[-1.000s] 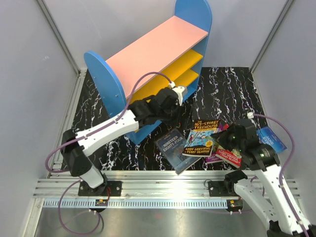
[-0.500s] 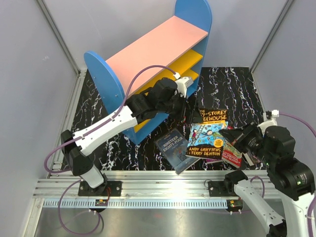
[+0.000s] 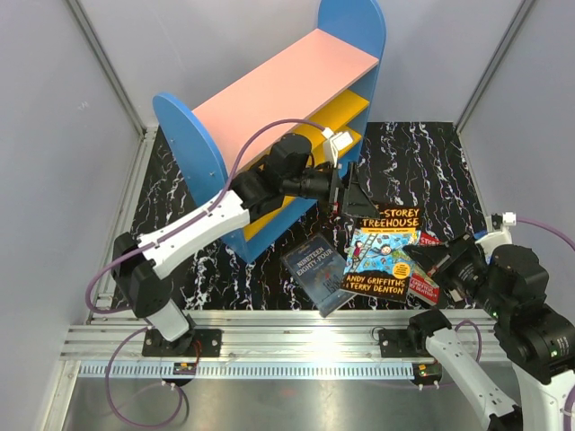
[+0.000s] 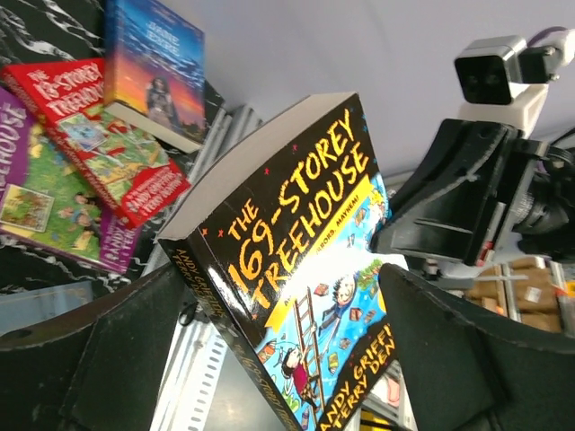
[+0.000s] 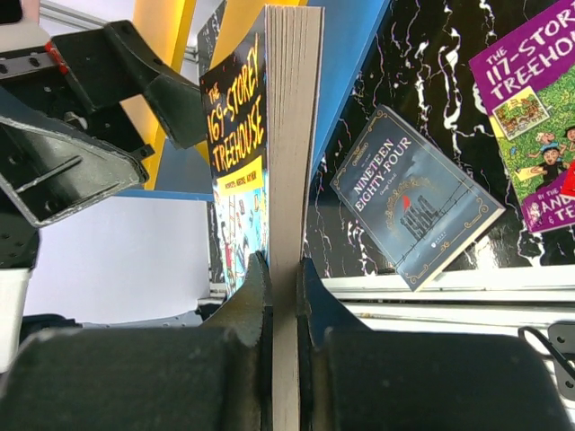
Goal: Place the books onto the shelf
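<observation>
Step in hand: I judge this to be a mid-air hand-over of the 169-Storey Treehouse [image 3: 382,251] from the right arm to the left, ahead of shelving.
Book: lifted off the marbled mat [image 3: 422,153], at about 4 o'clock from the mat's centre in the top view, cover up and tilted.
Right gripper [image 5: 283,269]: clenched on the book's right-hand edge, the pages pinched between both fingers.
Left gripper [image 3: 349,190]: released and spread wide at 2 o'clock. The book's top end sits ahead of the gap, apart from both fingers.
Shelf [image 3: 287,90]: at 11 o'clock, no book visible on it.
Waiting: Nineteen Eighty-Four [image 3: 314,269] lies flat at 6 o'clock, and the purple 117-Storey Treehouse [image 5: 530,153] lies flat near it.
How I'd do it: I line up the left fingers so one passes over the cover and one over the back, then push in deep and close. I loosen the right only once the left holds firmly, or the paperback may droop or drop.
</observation>
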Tool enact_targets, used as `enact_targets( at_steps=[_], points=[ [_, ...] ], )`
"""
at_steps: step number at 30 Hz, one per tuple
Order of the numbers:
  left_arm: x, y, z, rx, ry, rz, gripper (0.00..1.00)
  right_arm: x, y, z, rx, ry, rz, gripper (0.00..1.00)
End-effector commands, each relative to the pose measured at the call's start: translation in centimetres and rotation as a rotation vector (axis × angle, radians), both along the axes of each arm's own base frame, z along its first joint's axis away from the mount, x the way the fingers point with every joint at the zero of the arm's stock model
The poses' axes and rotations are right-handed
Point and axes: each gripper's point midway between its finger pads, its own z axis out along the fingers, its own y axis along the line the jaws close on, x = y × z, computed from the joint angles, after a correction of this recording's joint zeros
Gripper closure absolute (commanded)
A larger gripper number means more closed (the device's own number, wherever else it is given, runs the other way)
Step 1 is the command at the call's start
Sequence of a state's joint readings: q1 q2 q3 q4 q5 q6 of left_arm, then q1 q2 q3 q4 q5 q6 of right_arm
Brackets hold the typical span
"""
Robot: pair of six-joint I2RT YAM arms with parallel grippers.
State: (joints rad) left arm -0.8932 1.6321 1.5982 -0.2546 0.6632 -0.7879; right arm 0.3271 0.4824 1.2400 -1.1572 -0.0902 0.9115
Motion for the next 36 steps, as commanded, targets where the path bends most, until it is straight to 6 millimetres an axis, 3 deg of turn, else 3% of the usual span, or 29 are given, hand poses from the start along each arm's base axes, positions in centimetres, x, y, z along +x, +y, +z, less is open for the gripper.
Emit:
enact_targets(
  at_steps=[1, 10, 11, 13, 14, 15, 19, 21, 22, 24, 25, 30, 32, 36],
  points=[
    [-4.0, -0.5, 2.8, -0.161, 0.039, -0.227, 0.1, 0.5, 1.4, 2.0, 0.051, -0.065, 0.061, 1.0],
    [-5.2, -1.2, 4.6, -0.265, 0.081, -0.321, 0.34, 1.2, 2.1, 2.2, 0.058, -0.083, 0.091, 1.0],
    [-5.1, -1.4, 5.0, -0.269, 0.076, -0.321, 0.5, 1.4, 2.2, 2.0, 0.055, -0.077, 0.093, 1.0],
    [-4.9, -1.5, 5.5, -0.269, 0.07, -0.321, 0.73, 1.5, 2.2, 1.9, 0.05, -0.074, 0.091, 1.0],
    [-4.6, -1.6, 5.8, -0.252, 0.062, -0.304, 0.92, 1.7, 2.1, 2.0, 0.048, -0.074, 0.086, 1.0],
    [-4.3, -1.9, 5.8, -0.237, 0.056, -0.29, 1.0, 1.7, 2.0, 2.2, 0.043, -0.08, 0.082, 1.0],
    [-2.1, -2.2, 5.8, -0.126, -0.004, -0.153, 1.0, 2.2, 1.1, 2.6, 0.004, -0.073, 0.034, 0.98],
    [-0.9, -2.2, 5.5, -0.066, -0.027, -0.079, 1.0, 2.1, 0.4, 3.3, -0.017, -0.085, 0.007, 0.86],
    [-0.4, -2.4, 7.0, -0.081, -0.058, -0.06, 1.0, 2.3, 0.2, 3.5, -0.028, -0.077, -0.005, 0.47],
    [1.1, -2.4, 7.2, -0.044, -0.06, 0.007, 1.0, 2.0, -0.7, 4.5, -0.051, -0.093, -0.042, 0.0],
    [1.9, -2.7, 9.0, -0.073, -0.083, 0.03, 1.0, 2.3, -0.9, 4.7, -0.062, -0.085, -0.052, 0.0],
    [7.2, -1.9, 12.9, -0.163, -0.098, 0.178, 1.0, 1.2, -2.7, 8.0, -0.065, -0.142, -0.131, 0.0],
    [9.1, -1.5, 14.4, -0.221, -0.115, 0.233, 1.0, 0.7, -2.8, 9.2, -0.045, -0.169, -0.133, 0.0],
    [11.8, -0.6, 16.0, -0.289, -0.087, 0.338, 1.0, 0.4, -1.9, 9.5, 0.034, -0.162, -0.114, 0.0]
  ],
)
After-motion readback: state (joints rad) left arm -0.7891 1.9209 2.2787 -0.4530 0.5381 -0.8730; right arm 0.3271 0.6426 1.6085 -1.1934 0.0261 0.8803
